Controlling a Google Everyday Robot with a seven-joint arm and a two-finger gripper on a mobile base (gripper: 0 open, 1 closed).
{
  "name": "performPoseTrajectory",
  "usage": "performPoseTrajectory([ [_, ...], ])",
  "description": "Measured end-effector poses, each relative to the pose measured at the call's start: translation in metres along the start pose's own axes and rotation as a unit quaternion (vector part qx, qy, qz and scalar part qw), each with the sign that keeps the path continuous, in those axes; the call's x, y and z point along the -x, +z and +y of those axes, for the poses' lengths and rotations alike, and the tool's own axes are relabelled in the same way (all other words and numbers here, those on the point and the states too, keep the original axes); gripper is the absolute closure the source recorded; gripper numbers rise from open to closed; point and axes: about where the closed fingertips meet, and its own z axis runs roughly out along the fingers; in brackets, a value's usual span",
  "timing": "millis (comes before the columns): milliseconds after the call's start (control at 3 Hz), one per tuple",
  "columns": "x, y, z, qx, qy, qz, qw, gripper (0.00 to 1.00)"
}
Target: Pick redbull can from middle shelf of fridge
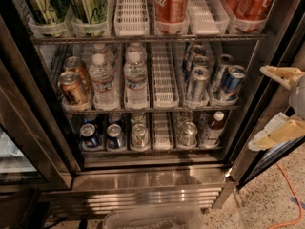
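Observation:
The fridge (147,181) stands open with three racks of drinks. On the middle shelf (164,82), the blue-and-silver redbull can (232,83) stands at the front of the far right lane, with another like it (221,69) behind it. Mostly silver slim cans (197,83) fill the lane to its left. My gripper (275,106) is at the right edge of the view, outside the fridge and to the right of the redbull can. It is open and empty, with one pale finger (279,75) above and the other (281,134) below.
Water bottles (136,78) and bronze cans (71,87) fill the left of the middle shelf. Big green cans (88,4) and red cans (170,3) are above, short blue cans (89,135) below. The dark door frame (259,104) stands beside the gripper. An orange cable (288,190) lies on the floor.

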Motion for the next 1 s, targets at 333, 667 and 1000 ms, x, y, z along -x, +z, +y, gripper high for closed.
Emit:
performPoseTrajectory([
  [333, 0.000, 0.000, 0.000, 0.000, 0.000, 0.000, 1.0000, 0.00],
  [667, -0.005, 0.008, 0.004, -0.027, 0.017, -0.005, 0.9995, 0.00],
  [1000, -0.016, 0.030, 0.018, -0.071, 0.052, -0.020, 0.9959, 0.00],
])
